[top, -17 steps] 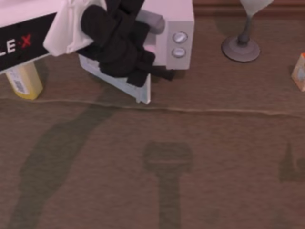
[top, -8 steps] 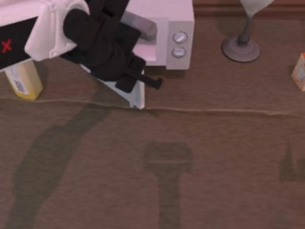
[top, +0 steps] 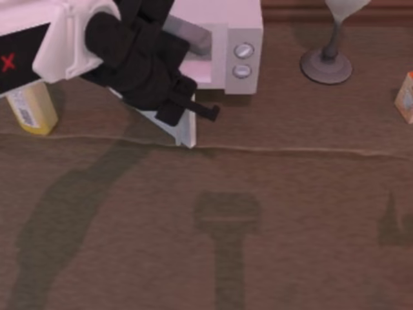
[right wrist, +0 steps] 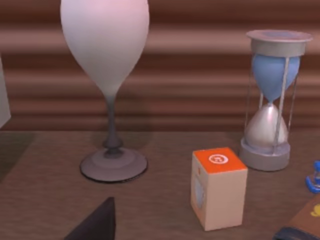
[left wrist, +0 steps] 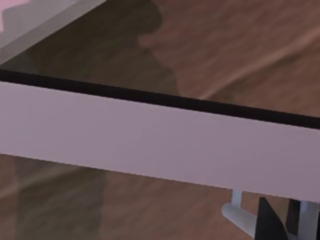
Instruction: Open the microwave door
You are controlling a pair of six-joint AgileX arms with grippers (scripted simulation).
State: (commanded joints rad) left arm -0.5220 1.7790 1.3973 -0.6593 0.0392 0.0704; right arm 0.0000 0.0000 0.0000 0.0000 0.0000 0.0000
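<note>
Top view: the left end effector [top: 205,111], its finger state unclear, sits at the microwave door [top: 184,131]'s free edge, swung out from the microwave [top: 239,29].

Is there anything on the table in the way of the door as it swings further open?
Nothing visible. The door is ajar at the left gripper; the yellow bottle stands well to its left.

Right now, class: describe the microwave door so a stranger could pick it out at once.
Find the white microwave at the table's far edge. Its door swings out from the front, under the left gripper. Unlike the knob panel, it is a flat slab angled over the tabletop.
</note>
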